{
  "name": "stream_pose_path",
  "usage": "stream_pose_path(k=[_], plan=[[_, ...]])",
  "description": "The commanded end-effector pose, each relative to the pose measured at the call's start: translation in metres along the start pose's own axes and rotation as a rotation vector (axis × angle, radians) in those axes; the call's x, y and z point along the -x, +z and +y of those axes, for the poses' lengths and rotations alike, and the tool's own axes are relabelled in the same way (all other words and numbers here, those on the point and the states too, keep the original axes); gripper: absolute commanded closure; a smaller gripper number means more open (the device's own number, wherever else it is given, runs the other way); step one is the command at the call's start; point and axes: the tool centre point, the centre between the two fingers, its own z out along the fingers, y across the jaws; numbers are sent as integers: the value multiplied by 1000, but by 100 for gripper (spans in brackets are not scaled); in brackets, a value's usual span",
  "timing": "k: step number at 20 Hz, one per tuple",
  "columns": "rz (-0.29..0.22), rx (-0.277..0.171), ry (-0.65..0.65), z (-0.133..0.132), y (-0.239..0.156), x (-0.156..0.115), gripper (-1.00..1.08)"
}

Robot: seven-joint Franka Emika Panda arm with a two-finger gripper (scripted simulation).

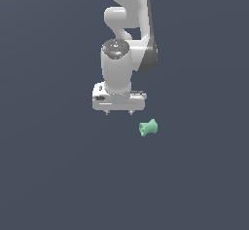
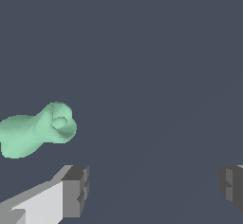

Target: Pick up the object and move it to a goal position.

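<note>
Your tool hangs with its jaws spread and empty. The object lies on the worktop near the tool, at its four o'clock in the exterior view. It looks light, rigid, probably slippery; pinch its narrow waist.

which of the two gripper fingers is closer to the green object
In the wrist view, the finger with its pale body showing; the mint-green object lies just beyond it, while the other finger sits across the open gap.

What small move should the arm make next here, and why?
Probably shift the end effector toward the exterior view's right and a little nearer, to centre over the mint-green object. Its fingers are spread open, but the object lies outside them, ungrasped.
</note>
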Motion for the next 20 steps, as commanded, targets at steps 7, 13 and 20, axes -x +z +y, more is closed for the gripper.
stream_pose_path(k=[7,13,20], plan=[[-23,20,3,15,5,3,-92],[-32,28,4,21,7,5,-92],[-31,27,44,16,9,4,-92]])
